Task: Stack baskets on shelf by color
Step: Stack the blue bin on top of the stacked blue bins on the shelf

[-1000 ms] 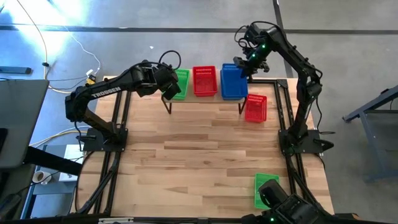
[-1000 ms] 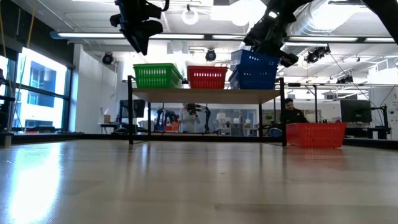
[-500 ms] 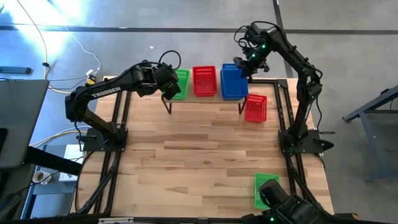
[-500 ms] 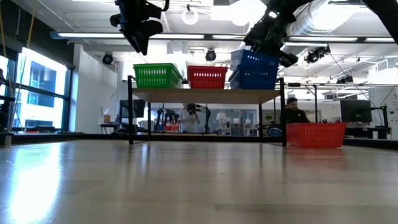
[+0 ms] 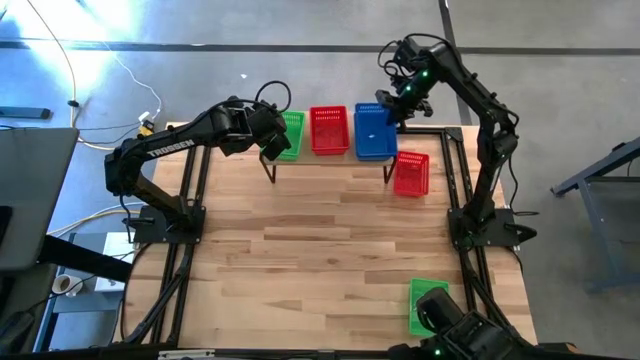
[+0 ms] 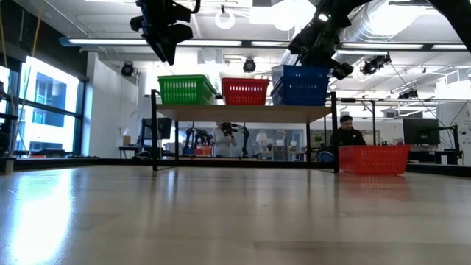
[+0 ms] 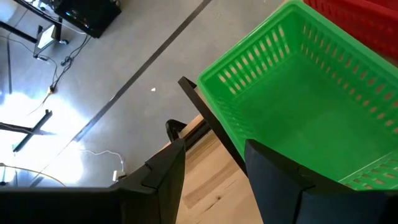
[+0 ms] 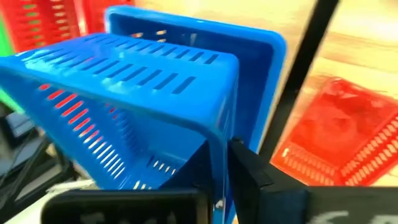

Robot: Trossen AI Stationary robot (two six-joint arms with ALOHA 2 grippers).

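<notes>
The shelf [image 6: 243, 112] carries a green basket [image 5: 290, 134] on its left, a red basket [image 5: 330, 130] in the middle and blue baskets on its right. My right gripper [image 5: 396, 104] is at the shelf's far right corner, starting to open on the upper blue basket [image 6: 300, 73], which stands in the lower blue basket [image 6: 300, 94]. My left gripper [image 7: 214, 186] is open and hovers just left of the green basket [image 7: 311, 106], touching nothing. Another red basket [image 5: 411, 172] rests by its bottom on the table right of the shelf. Another green basket [image 5: 428, 300] lies near the table's near right edge. My right gripper holds the upper blue basket by the rim of its wall [image 8: 221, 140], at the far right corner. One finger [image 8: 196, 171] is inside the basket and the other finger [image 8: 252, 171] outside. The fingers come from above, slanting down. The basket's lower part sits in the blue basket beneath.
The shelf's black legs [image 5: 270, 168] stand on the far part of the wooden table [image 5: 320, 250]. Another robot arm [image 5: 450, 330] rises at the near edge beside the green basket. People and equipment show in the room beyond the shelf in the low view.
The upper blue basket has settled from a tilt to nearly level, lower into the blue basket beneath. My right gripper has begun to open.
</notes>
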